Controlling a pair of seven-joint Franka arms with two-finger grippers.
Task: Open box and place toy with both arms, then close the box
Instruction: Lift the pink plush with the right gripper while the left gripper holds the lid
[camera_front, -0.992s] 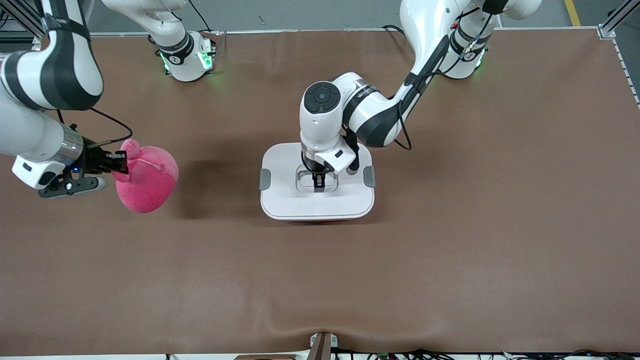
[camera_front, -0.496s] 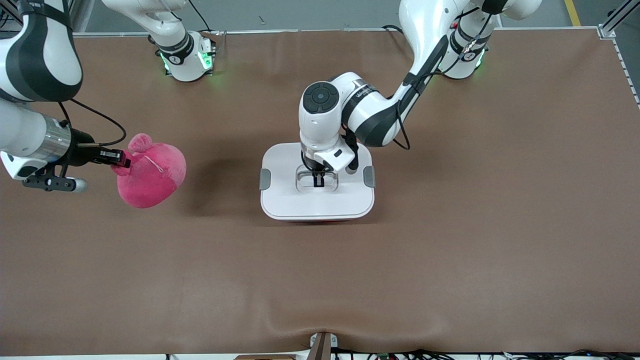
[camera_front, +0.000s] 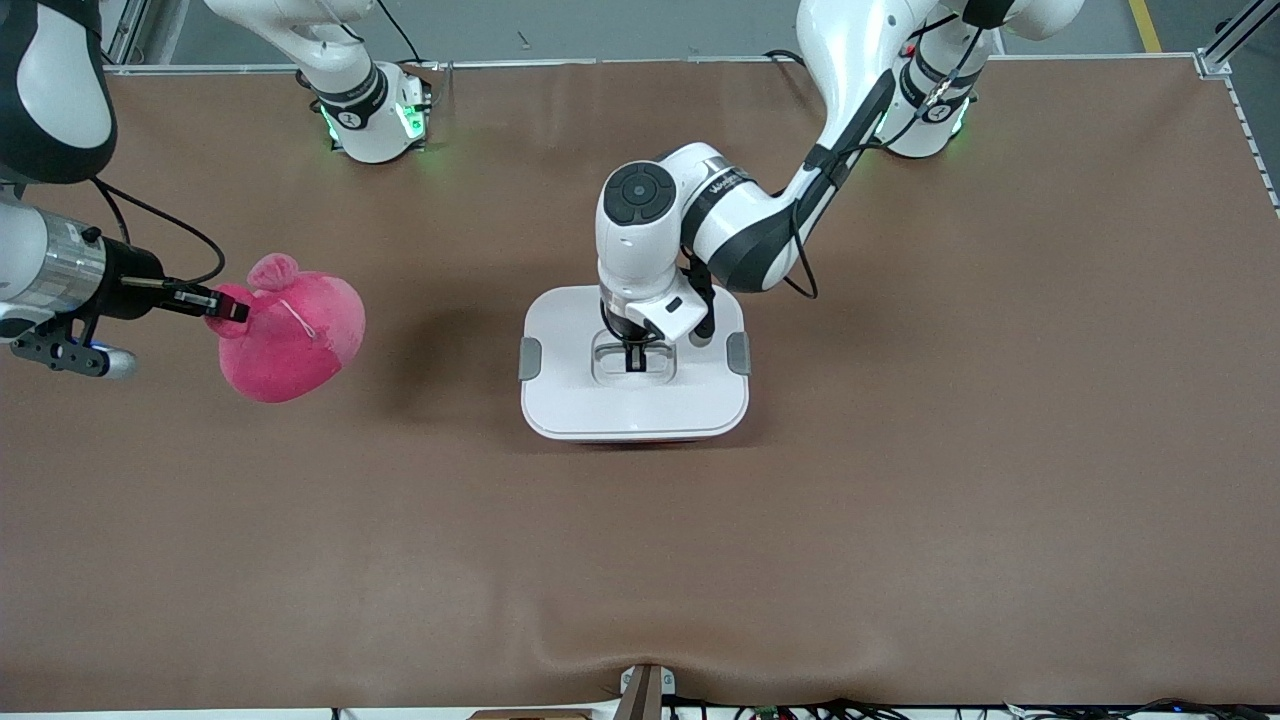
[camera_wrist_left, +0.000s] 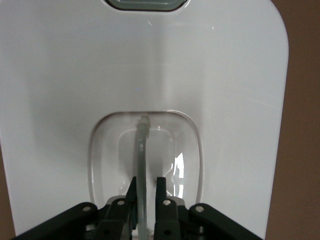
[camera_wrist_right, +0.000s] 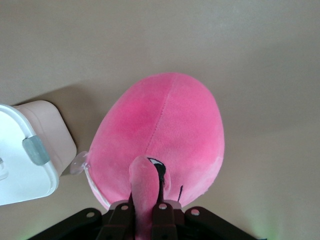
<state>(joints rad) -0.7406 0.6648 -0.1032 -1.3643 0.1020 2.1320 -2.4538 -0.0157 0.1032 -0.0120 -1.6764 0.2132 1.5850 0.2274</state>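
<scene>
The box stands mid-table, white lid on, grey clips at both ends; its pink tub shows in the right wrist view. My left gripper is down in the lid's clear recessed centre and is closing on the handle. The lid fills the left wrist view. My right gripper is shut on an ear flap of the pink plush toy and holds it in the air over the table toward the right arm's end, apart from the box.
Both arm bases stand along the table's edge farthest from the front camera. The brown mat covers the whole table, with a wrinkle at its edge nearest the front camera.
My right gripper has drawn back toward the right arm's end and risen, the toy swinging with it. My left gripper has been closing on the lid handle.
</scene>
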